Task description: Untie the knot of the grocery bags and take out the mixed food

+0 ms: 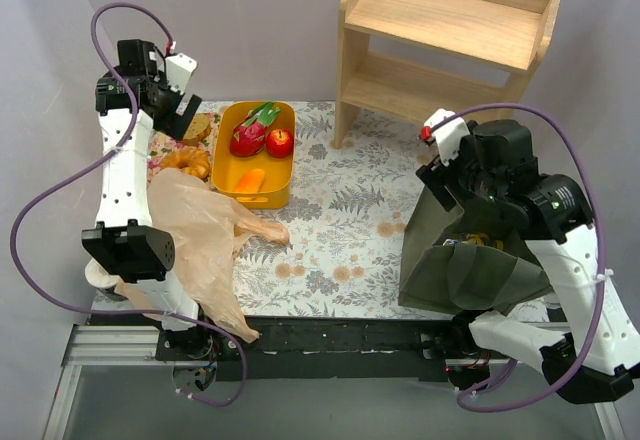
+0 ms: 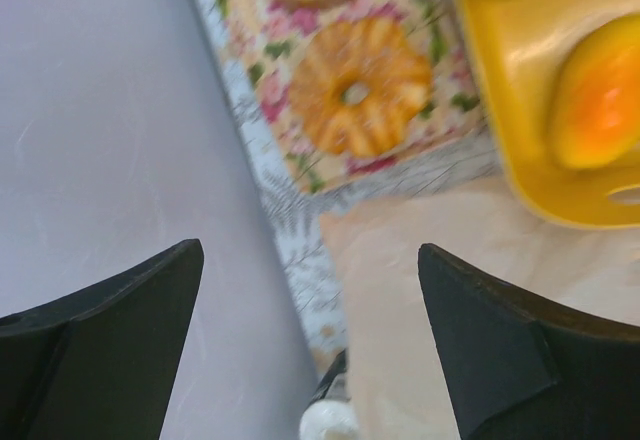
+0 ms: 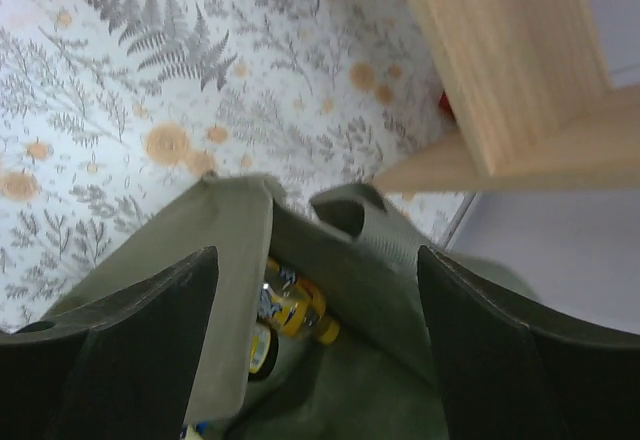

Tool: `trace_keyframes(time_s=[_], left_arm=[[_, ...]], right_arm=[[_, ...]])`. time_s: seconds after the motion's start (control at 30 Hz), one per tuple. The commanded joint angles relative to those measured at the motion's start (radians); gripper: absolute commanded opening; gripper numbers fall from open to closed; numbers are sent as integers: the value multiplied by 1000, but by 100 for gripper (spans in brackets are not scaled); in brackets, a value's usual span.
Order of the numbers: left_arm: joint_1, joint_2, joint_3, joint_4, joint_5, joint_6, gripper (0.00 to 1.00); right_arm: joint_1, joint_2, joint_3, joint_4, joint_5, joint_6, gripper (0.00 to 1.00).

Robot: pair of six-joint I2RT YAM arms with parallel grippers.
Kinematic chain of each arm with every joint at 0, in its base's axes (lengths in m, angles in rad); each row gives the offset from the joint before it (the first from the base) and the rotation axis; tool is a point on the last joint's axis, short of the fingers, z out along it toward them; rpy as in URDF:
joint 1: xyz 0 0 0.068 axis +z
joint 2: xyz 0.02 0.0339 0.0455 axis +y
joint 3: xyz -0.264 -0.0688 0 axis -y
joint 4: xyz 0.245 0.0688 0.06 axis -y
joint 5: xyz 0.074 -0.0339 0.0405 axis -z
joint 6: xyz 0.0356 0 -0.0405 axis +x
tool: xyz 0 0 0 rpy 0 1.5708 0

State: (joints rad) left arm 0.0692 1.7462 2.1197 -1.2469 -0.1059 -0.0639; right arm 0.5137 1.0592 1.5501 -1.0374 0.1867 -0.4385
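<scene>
Left wrist, my left gripper [image 2: 308, 250] spread empty, glazed donut [image 2: 358, 85] ahead, right gripper [image 3: 317, 252] spread empty above orange bottle [image 3: 300, 312] in tote [image 3: 240, 240]

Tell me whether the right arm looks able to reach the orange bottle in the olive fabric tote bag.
Probably yes: the right tool hangs open over the gaping olive fabric tote bag, and the orange bottle lies exposed inside, a fold crowding it.

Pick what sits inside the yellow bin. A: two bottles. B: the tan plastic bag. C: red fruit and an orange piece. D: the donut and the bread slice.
C: the top view shows red fruit and an orange piece inside the yellow bin, while the donut lies outside, beside it.
</scene>
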Motion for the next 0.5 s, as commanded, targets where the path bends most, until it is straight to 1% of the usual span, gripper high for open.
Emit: trace_keyframes(time_s=[0.0,0.03,0.07,0.1,0.13,0.17,0.2,0.23,0.27,0.3,0.33,0.37,0.4,0.43,0.47], left_arm=[[-29,-63,14,166,257,-177,90],[-29,-76,8,197,359,-244,90],[-29,-92,-22,226,417,-267,91],[-28,-111,-47,294,473,-293,92],[-29,-155,-84,332,603,-333,93],[-31,-178,-149,374,656,-356,95],[-34,-200,-186,453,707,-379,98],[-48,-233,-214,484,765,-407,98],[-55,-238,-245,504,784,-410,98],[-93,-243,-248,514,791,-412,98],[-100,-241,-248,512,798,-415,98],[-100,-235,-248,512,805,-430,98],[-98,-234,-248,512,802,-439,98],[-100,-232,-248,512,796,-442,98],[-100,-237,-248,512,789,-442,98]], right_arm=[[-43,-71,-37,-104,-50,43,83],[-50,-77,-53,-105,-59,44,81],[-53,-83,-71,-102,-59,46,81],[-56,-88,-115,-98,-59,46,80],[-57,-87,-133,-95,-69,46,79],[-60,-79,-148,-93,-87,49,78],[-58,-74,-166,-92,-117,44,75],[-58,-67,-173,-96,-215,34,65],[-58,-44,-174,-102,-266,23,55],[-58,-30,-176,-113,-320,8,33],[-58,-15,-173,-118,-442,1,21],[-58,17,-171,-116,-499,-2,14],[-58,34,-170,-113,-553,4,3],[-55,51,-153,-93,-658,17,1],[-57,89,-134,-79,-708,30,1]])
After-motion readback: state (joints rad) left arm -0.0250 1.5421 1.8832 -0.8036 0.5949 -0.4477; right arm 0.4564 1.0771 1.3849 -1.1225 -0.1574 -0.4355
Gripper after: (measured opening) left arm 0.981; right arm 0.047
